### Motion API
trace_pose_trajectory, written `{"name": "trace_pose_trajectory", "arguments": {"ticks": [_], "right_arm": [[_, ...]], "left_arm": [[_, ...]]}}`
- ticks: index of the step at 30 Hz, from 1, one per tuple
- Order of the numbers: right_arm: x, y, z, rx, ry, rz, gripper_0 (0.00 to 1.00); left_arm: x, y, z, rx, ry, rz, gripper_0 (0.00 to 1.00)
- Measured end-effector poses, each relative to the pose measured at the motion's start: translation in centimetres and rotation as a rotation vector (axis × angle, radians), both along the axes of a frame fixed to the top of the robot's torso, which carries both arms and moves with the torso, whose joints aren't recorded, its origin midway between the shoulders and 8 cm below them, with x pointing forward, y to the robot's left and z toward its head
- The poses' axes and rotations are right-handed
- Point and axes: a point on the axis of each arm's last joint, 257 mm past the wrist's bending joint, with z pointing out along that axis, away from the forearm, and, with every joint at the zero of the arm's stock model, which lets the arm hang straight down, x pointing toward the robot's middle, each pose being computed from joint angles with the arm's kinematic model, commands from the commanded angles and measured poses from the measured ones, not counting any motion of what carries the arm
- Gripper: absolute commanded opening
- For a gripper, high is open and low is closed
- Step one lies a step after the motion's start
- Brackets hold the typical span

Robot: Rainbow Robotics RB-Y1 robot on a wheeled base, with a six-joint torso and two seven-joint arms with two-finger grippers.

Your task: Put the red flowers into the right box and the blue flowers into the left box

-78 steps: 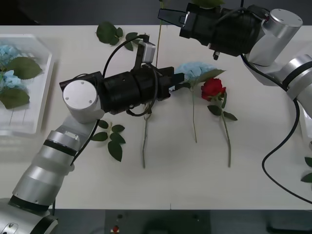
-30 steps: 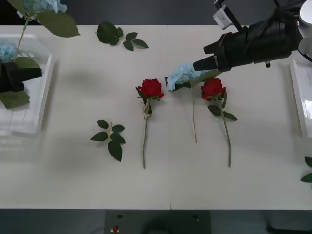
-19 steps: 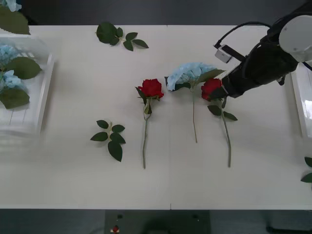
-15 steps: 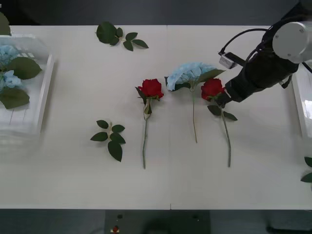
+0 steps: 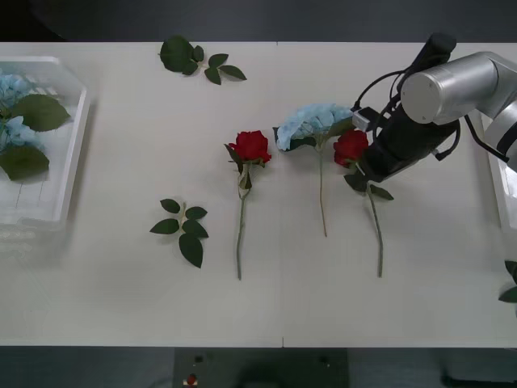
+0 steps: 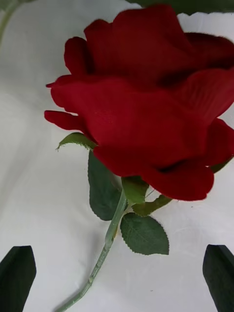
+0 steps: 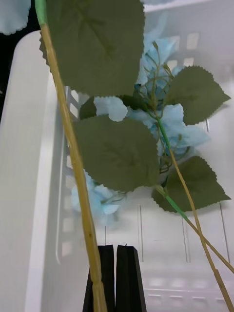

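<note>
Two red flowers lie on the table, one (image 5: 252, 146) in the middle and one (image 5: 351, 146) to its right, with a blue flower (image 5: 311, 121) between them. My right gripper (image 5: 366, 169) is low over the right rose (image 6: 146, 97) and open, its black fingers either side of the stem just below the bloom. My left gripper (image 7: 116, 278) is above the left box (image 7: 29, 170), shut on the stem of a blue flower (image 7: 73, 161). More blue flowers (image 5: 12, 129) lie in that box (image 5: 77, 153). The right box (image 5: 505, 186) shows at the table's right edge.
Bare leaf sprigs lie at the back of the table (image 5: 194, 56) and left of the middle rose's stem (image 5: 184, 230). More leaves (image 5: 510, 283) poke in at the right edge. The right arm's silver body hangs over the table's right part.
The right arm has come down from behind onto the right rose. The left arm, carrying a blue flower, has gone out of the front view past the left box.
</note>
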Motion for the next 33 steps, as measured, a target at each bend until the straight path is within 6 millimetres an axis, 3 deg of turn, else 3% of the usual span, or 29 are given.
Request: {"name": "trace_pose_trajectory", "arguments": {"ticks": [9,17,19,21,22,24,26,31,33], "right_arm": [[0.8,-0.2,-1.4,-0.032,-0.015,-0.015,1.0],[1.1,-0.9,-3.0,-0.094,-0.043,0.016,1.0],[1.0,-1.2,-3.3,-0.099,-0.038,0.011,0.84],[1.0,-1.6,-3.4,-0.1,-0.035,0.0,0.48],[1.1,-1.7,-3.4,-0.1,-0.035,-0.004,0.39],[1.3,-2.0,-3.3,-0.107,-0.04,-0.008,0.14],[1.4,-2.2,-3.2,-0.113,-0.047,-0.009,0.0],[1.7,-2.2,-3.1,-0.112,-0.057,-0.008,0.0],[1.8,-2.1,-3.0,-0.11,-0.061,-0.008,0.0]], "left_arm": [[0.4,-1.0,-2.4,0.004,0.024,-0.008,0.01],[0.2,-1.4,-7.3,-0.09,0.069,0.033,0.01],[0.5,-1.5,-7.8,-0.091,0.072,0.033,0.05],[0.7,-2.1,-8.2,-0.093,0.077,0.022,0.22],[0.7,-2.4,-8.3,-0.098,0.078,0.016,0.31],[0.8,-2.9,-8.3,-0.112,0.078,0.007,0.66],[0.7,-3.5,-8.7,-0.137,0.092,-0.007,0.81],[-0.3,-5.5,-9.4,-0.224,0.144,-0.054,1.0],[-0.9,-6.3,-9.2,-0.264,0.168,-0.081,1.0]]}}
